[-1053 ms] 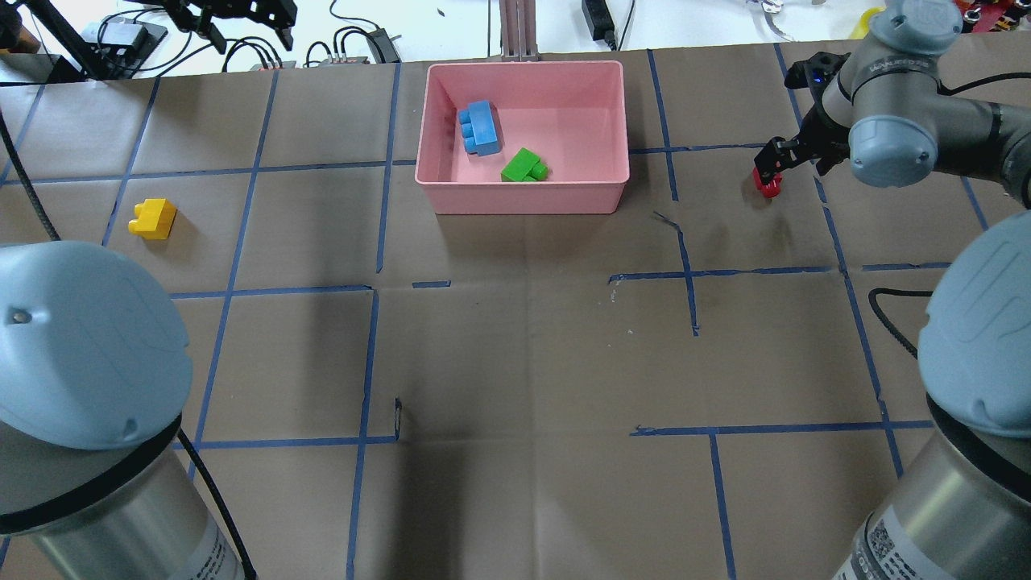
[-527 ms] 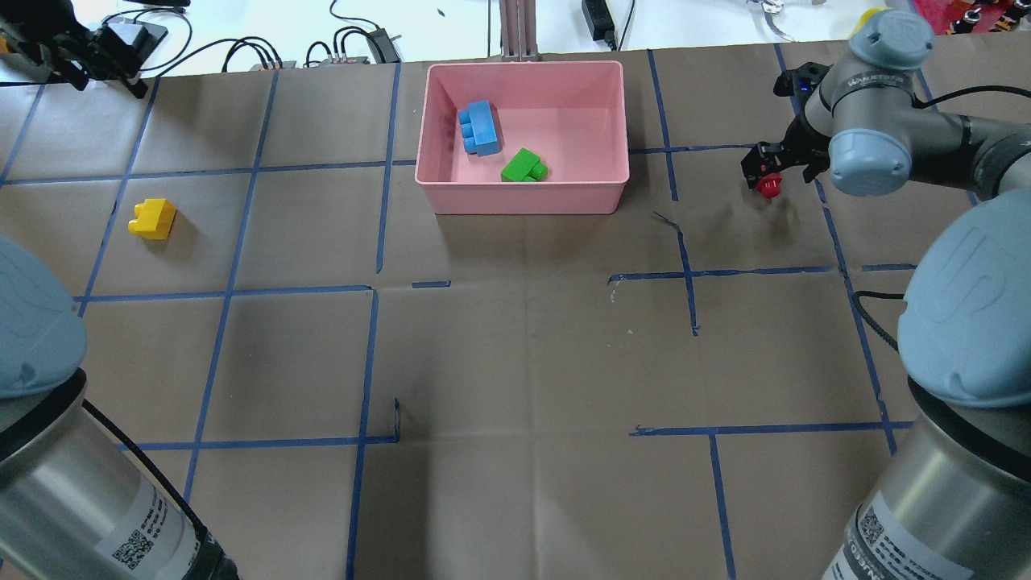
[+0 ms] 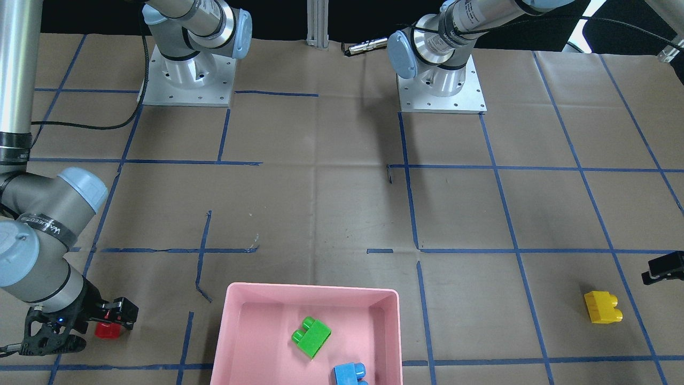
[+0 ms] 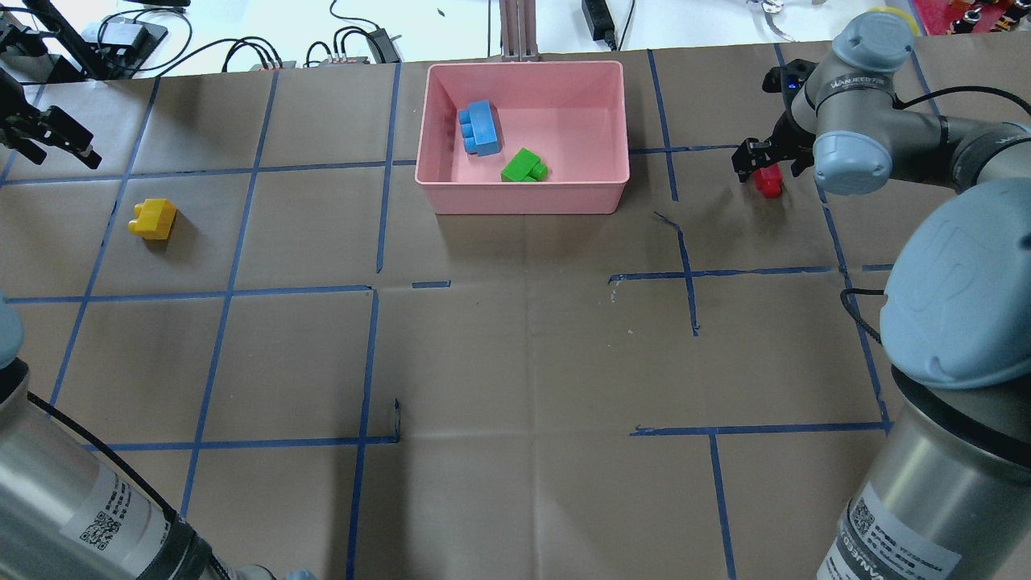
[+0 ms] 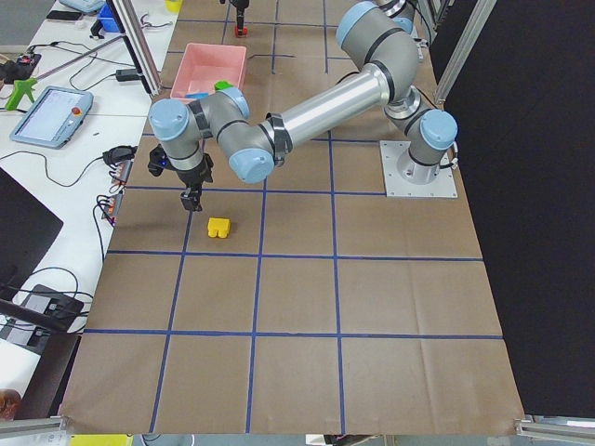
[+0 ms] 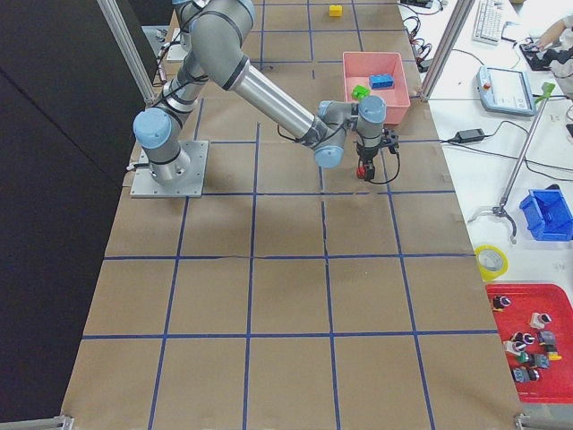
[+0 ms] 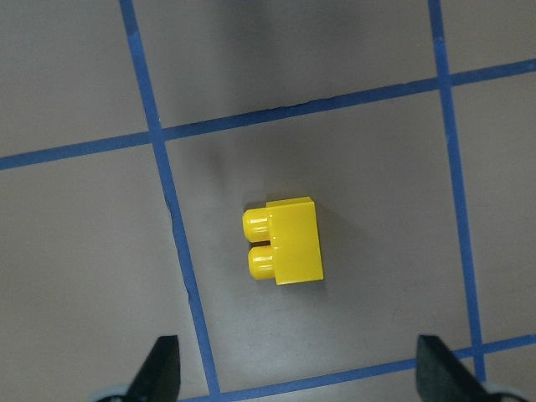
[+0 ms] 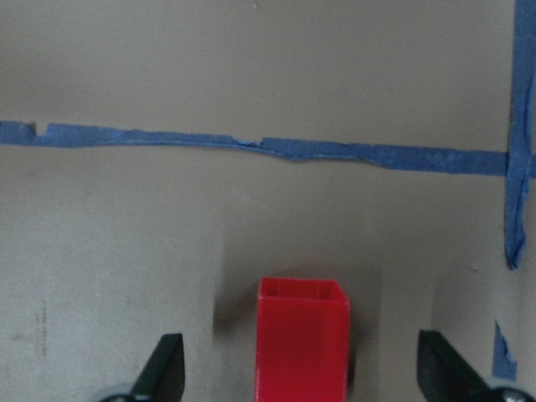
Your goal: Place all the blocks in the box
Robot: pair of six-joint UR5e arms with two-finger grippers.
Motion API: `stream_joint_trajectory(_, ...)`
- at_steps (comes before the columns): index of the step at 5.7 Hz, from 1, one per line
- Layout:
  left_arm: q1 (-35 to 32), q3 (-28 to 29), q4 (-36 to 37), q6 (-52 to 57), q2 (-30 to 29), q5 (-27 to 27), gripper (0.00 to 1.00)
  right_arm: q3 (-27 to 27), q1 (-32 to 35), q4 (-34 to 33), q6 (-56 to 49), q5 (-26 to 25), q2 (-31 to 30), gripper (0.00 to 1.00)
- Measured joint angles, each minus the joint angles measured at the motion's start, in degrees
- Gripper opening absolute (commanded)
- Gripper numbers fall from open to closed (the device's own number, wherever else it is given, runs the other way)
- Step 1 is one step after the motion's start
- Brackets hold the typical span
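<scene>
The pink box (image 4: 523, 205) stands at the far middle of the table and holds the light blue block (image 4: 478, 127) and the green block (image 4: 524, 166). The yellow block (image 4: 153, 218) lies on the paper at the far left. My left gripper (image 4: 48, 137) hovers open above it, slightly beyond it; the wrist view shows the yellow block (image 7: 285, 241) ahead of the spread fingers (image 7: 159, 368). The red block (image 4: 768, 184) stands on the table at the far right. My right gripper (image 4: 761, 161) is open over it, and the red block (image 8: 301, 335) sits between the wide fingers, untouched.
Blue tape lines grid the brown paper table. Cables and electronics (image 4: 354, 40) lie beyond the far edge. The two arm bases (image 3: 441, 80) stand at the robot's side. Side benches hold a tablet (image 5: 51, 116) and a red parts tray (image 6: 528, 349).
My left gripper has swung from the far back edge leftward and down toward the yellow block. My right gripper shifted slightly left over the red block, which stayed in place.
</scene>
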Motion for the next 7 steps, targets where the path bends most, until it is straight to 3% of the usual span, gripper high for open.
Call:
stream_joint_trajectory(1,0.28,-3.15,4.66,-0.98,-0.21,-0.28,0.99,-0.03,0.05,-0.02,-0.15,-0.27,0.08,0.37)
stream_joint_trajectory(2,0.16,-5.56,7.9,-3.88,-0.51,-0.84,0.99,-0.09,0.07,0.03,-0.44,-0.43,0.01,0.17)
stream_joint_trajectory(3,0.0,-7.4,9.79,-7.49,-1.1,-1.87,0.99,-0.12,0.08,0.21,-0.71,-0.54,-0.22,0.05)
stream_joint_trajectory(5,-0.12,-11.27,15.69,-10.51,-2.88,-3.02,0.99,-0.59,0.17,1.45,-1.25,-0.62,-1.31,0.05)
stream_joint_trajectory(7,-0.16,-16.21,22.86,-10.83,-3.82,-3.11,0.97,-2.31,0.29,9.73,-1.55,-0.4,-6.03,0.05)
